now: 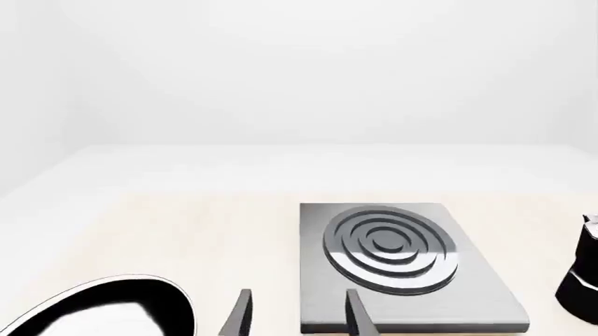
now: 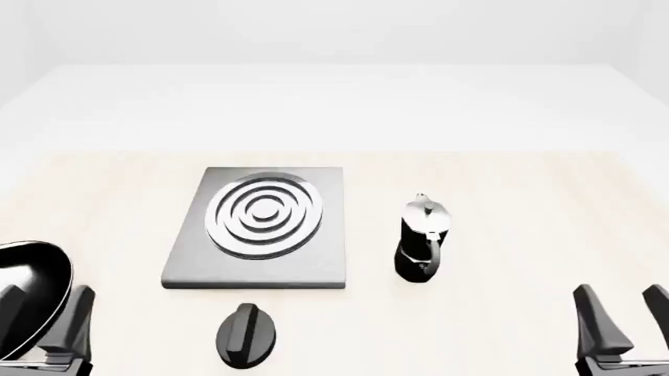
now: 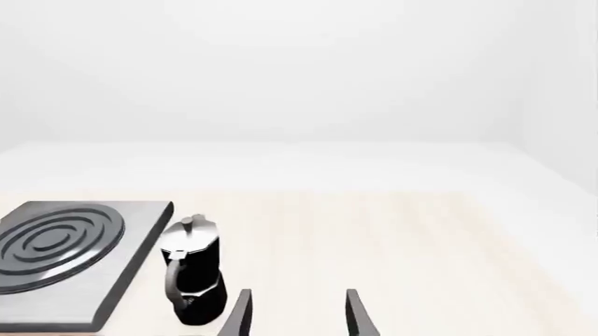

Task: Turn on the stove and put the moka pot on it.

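The stove (image 2: 262, 227) is a dark-grey slab with silver rings, lying left of the table's centre. Its round black knob (image 2: 247, 335) sits apart, just in front of the slab's near edge. The moka pot (image 2: 421, 239) stands upright to the right of the slab, handle toward me. My left gripper (image 2: 44, 313) is open at the near left. My right gripper (image 2: 624, 313) is open at the near right, well right of the pot. The left wrist view shows the stove (image 1: 393, 252) ahead of the open left gripper (image 1: 299, 315). The right wrist view shows the moka pot (image 3: 192, 280) beside the open right gripper (image 3: 297, 315).
A glossy black bowl-like thing (image 2: 31, 270) sits at the table's near left edge, right by my left gripper; the same bowl-like thing (image 1: 159, 297) shows in the left wrist view. The pale wooden tabletop (image 2: 522, 204) stretches out to the right of the pot.
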{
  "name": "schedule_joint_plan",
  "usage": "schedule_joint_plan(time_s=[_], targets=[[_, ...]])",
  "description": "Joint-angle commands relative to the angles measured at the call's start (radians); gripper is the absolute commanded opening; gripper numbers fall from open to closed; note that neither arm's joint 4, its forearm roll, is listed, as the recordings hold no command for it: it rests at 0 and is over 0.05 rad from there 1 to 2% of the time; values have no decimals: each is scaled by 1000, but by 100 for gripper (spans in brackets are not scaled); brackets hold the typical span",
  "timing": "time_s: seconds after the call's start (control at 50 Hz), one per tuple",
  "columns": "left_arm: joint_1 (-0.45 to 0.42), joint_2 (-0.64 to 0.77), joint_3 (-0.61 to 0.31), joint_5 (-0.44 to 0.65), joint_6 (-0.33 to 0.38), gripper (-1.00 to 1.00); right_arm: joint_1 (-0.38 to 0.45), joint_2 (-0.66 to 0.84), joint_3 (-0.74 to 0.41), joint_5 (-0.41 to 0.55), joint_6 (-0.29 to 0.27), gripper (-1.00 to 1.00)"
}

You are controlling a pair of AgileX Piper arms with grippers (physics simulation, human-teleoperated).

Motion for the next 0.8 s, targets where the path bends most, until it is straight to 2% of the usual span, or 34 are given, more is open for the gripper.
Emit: schedule_joint_plan(time_s=[0.02,0.04,0.08,0.1,0.14,0.24,0.26,0.28,0.32,0.34,0.38,0.46,0.5,0.52,0.56,0.68,0.72,0.8], targets=[[-23,46,-12,-14,6,100,-6,52,-1,-32,-2,100],[-51,71,-17,-31,23,100,-6,41,0,-24,7,100],[-41,127,-23,-64,27,100,-8,36,-1,-22,14,100],[-49,203,-28,-104,38,100,-10,49,0,-31,18,100],[-51,350,-59,-162,16,100,-13,45,0,-30,27,100],[-41,545,-156,-173,24,100,-15,55,-1,-38,27,100],[-35,553,-174,-157,55,100,-15,56,0,-37,27,100],[-54,573,-200,-135,30,100,-16,54,0,-35,28,100],[-61,606,-226,-114,77,100,-16,45,0,-26,29,100],[-81,629,-249,-91,45,100,-17,47,0,-27,30,100],[-91,666,-277,-65,68,100,-17,50,-1,-30,34,100],[-129,716,-339,0,52,100,-19,54,0,-31,41,100],[-134,738,-357,15,78,100,-18,63,0,-37,39,100],[-145,753,-384,39,59,100,-17,73,0,-44,38,100],[-155,785,-424,72,76,100,-18,85,0,-53,38,100],[-181,883,-534,156,68,100,-19,124,0,-81,32,100],[-172,918,-575,181,105,100,-18,136,0,-89,30,100],[-197,979,-641,221,82,100,-17,158,0,-104,33,100]])
